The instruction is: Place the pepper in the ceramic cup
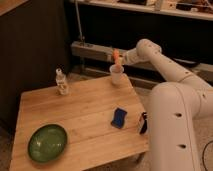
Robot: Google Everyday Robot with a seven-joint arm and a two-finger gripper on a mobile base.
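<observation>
The white ceramic cup [116, 75] stands at the far right corner of the wooden table [80, 112]. The orange-red pepper [116, 55] is upright directly above the cup, with its lower end at the cup's rim. My gripper [120, 59] reaches in from the right at the end of the white arm [155, 60] and is shut on the pepper just over the cup's mouth.
A clear plastic bottle [61, 81] stands at the table's far left. A green bowl [47, 142] lies at the near left. A blue sponge-like block [119, 117] lies right of centre. My white body [177, 130] crowds the table's right edge.
</observation>
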